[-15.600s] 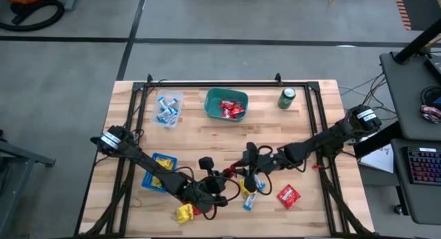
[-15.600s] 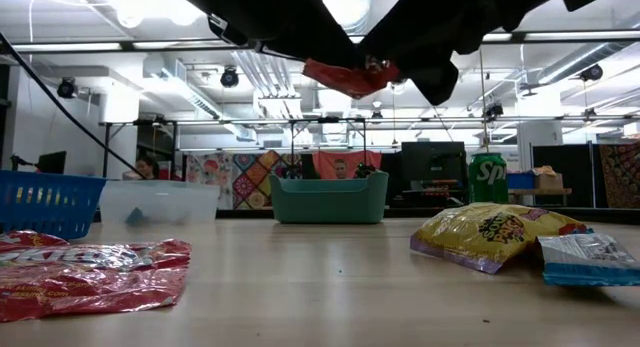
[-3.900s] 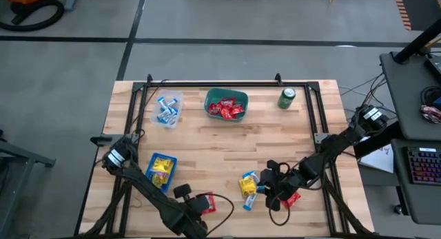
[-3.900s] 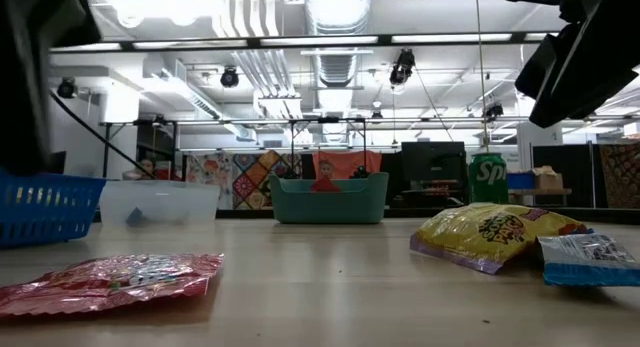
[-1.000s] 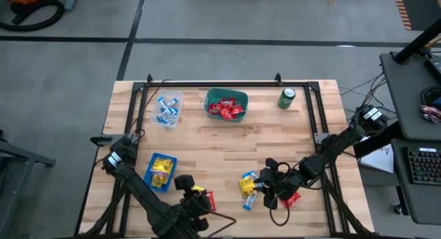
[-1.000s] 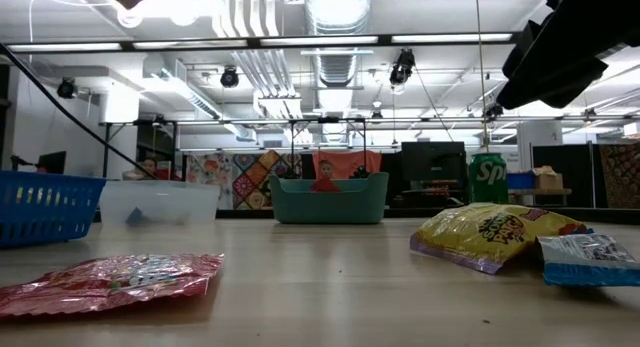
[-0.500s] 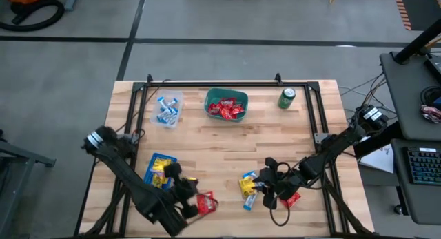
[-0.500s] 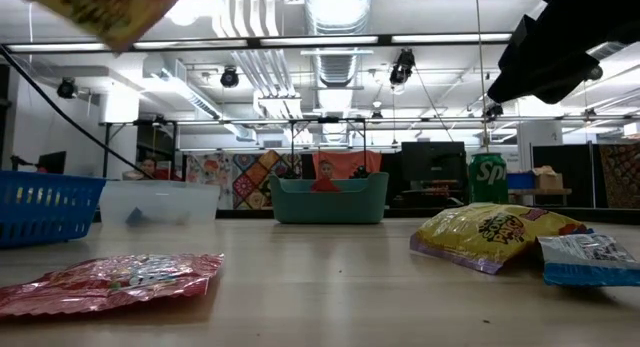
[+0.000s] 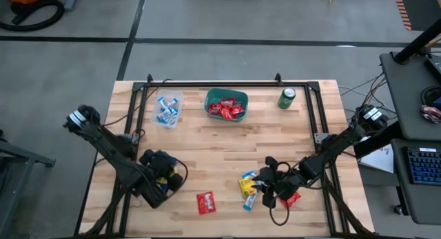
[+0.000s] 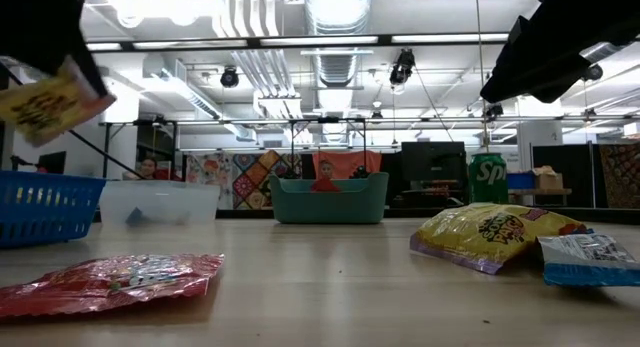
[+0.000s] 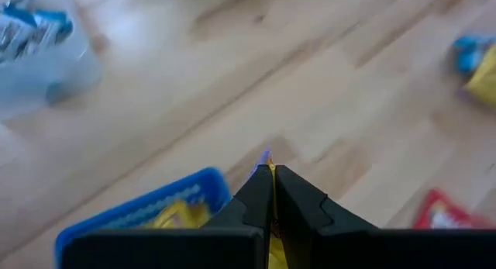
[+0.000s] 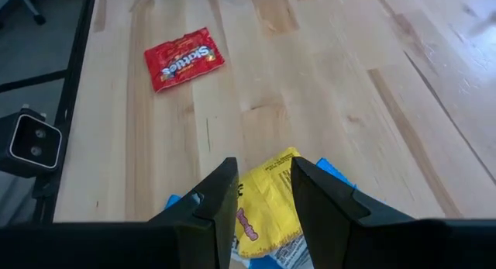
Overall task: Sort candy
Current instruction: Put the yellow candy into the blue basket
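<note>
Yellow packet (image 10: pixel 42 105) is pinched in the left pincer (image 11: pixel 271 176), fingers pressed together on it, directly over the blue basket (image 9: pixel 167 187) at about 8 o'clock on the tabletop (image 9: pixel 220 139). The basket is already seen to hold yellow candy.

Sorted so far, judged from the high view: red packets in the green bin (image 9: pixel 226 105) at 12 o'clock; blue-and-white wrappers in the clear tub (image 9: pixel 167 108) at 11 o'clock; yellows in the basket.

Left loose: one red packet (image 9: pixel 205 202) at 6 o'clock, a small cluster at 5 o'clock made of a yellow packet (image 9: pixel 247 185) with blue-and-white wrappers beside it, and a further red packet (image 9: pixel 292 197) partly under the right arm. Task is judged well past halfway.

Right pincer (image 12: pixel 262 193) is held spread, just above the 5 o'clock cluster, gripping nothing.

Green can (image 9: pixel 286 98) stands at 1 o'clock, untouched.

Hard to make out: the basket's contents are mostly covered by the left arm in the high view; the count of wrappers in the cluster cannot be told; the left wrist view is smeared.
</note>
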Robot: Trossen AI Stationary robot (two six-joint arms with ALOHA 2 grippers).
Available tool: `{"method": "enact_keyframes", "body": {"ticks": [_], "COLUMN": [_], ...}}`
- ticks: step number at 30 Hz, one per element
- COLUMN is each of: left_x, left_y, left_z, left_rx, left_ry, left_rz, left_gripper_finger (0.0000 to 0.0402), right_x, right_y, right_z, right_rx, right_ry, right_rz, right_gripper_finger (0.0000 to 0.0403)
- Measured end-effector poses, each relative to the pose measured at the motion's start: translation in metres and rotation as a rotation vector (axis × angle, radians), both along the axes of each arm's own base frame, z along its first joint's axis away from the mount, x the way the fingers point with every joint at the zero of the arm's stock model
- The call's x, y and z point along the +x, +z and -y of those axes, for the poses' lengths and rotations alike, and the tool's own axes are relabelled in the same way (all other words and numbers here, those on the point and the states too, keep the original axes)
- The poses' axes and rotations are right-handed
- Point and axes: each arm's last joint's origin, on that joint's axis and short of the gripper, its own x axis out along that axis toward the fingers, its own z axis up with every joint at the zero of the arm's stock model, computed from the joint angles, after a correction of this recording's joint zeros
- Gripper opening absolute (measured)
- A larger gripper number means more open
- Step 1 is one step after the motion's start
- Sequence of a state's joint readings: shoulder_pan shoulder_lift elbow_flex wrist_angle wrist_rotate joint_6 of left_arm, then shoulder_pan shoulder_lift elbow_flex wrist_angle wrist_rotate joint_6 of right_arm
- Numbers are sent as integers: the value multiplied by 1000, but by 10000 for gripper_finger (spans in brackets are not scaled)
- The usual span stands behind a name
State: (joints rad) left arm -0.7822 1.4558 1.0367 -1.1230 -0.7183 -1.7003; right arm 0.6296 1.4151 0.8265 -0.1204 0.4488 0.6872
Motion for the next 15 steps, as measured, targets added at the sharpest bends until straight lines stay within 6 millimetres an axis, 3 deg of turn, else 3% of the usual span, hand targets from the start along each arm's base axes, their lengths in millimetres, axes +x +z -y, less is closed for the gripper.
{"method": "enact_keyframes", "body": {"ticks": [15], "left_x": [-8], "left_y": [-37], "left_z": [3], "left_rx": [-25], "left_ry": [-150], "left_rz": [-469], "left_gripper_finger": [0], "right_x": [0], "right_y": [0], "right_z": [0], "right_rx": [-2], "right_ry": [4], "right_rz": [6], "right_gripper_finger": [115]}}
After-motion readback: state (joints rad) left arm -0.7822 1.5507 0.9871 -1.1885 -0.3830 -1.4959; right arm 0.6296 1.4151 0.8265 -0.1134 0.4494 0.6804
